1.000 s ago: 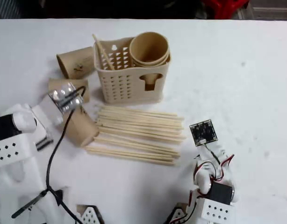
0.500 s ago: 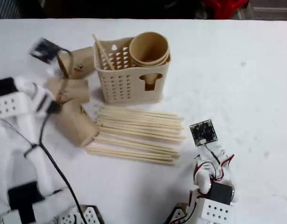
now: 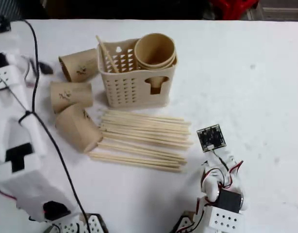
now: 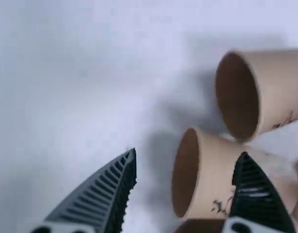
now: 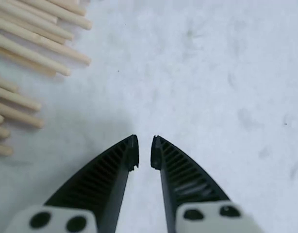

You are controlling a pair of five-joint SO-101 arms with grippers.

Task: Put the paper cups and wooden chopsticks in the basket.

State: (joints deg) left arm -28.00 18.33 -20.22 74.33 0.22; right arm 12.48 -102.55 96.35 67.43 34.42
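A cream perforated basket [image 3: 139,85] holds stacked paper cups [image 3: 155,48] and one chopstick [image 3: 106,51]. To its left, three more paper cups lie on their sides [image 3: 78,65] [image 3: 71,95] [image 3: 78,128]. A pile of wooden chopsticks [image 3: 144,138] lies in front of the basket. My left arm [image 3: 18,145] stands at the table's left edge. My left gripper [image 4: 188,160] is open and holds nothing. It hovers at the open mouths of two lying cups [image 4: 258,92] [image 4: 202,177]. My right gripper [image 5: 144,145] is slightly open over bare table, beside the chopstick ends [image 5: 42,53].
The right arm's base and wiring [image 3: 219,194] sit at the near right, with a small circuit board [image 3: 211,137] beside the chopstick pile. A black cable [image 3: 47,141] trails along the left arm. White table stretches to the right of the basket.
My left arm has swung from over the lying cups to beside their open mouths, with nothing in its gripper. The cups and chopsticks stay put. The right arm has not moved.
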